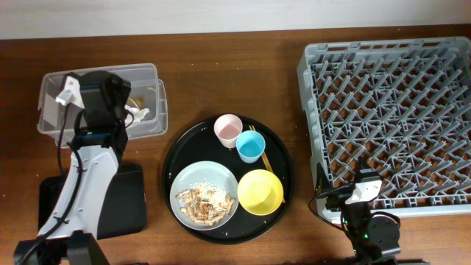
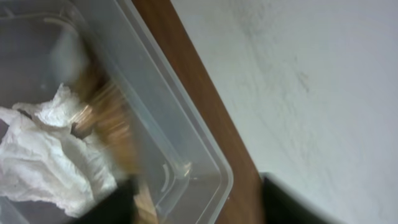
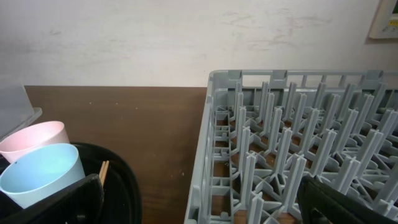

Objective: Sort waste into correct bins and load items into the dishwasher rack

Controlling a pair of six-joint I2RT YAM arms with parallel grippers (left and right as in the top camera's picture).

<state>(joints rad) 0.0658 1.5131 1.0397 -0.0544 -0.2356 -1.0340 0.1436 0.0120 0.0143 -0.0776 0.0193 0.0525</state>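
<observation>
My left gripper (image 1: 125, 103) hangs open over the clear tub (image 1: 51, 121); in the left wrist view its dark fingers (image 2: 118, 205) stand wide apart with nothing between them. In the tub lie a crumpled white tissue (image 2: 43, 155) and a blurred gold wrapper (image 2: 106, 118). The grey plate (image 1: 184, 184) with food scraps (image 1: 206, 202), the pink cup (image 1: 228, 129), blue cup (image 1: 250, 147), yellow bowl (image 1: 260, 191) and chopsticks (image 1: 263, 160) sit on the round black tray (image 1: 173, 158). My right gripper (image 3: 205, 211) is open and empty at the front left corner of the dishwasher rack (image 1: 390, 110).
The small black rectangular tray (image 1: 125, 199) lies on the table below the tub, partly under my left arm. A strip of bare wood separates the round tray from the rack's left wall (image 3: 205, 143). The right wrist view shows both cups (image 3: 37, 168) close on the left.
</observation>
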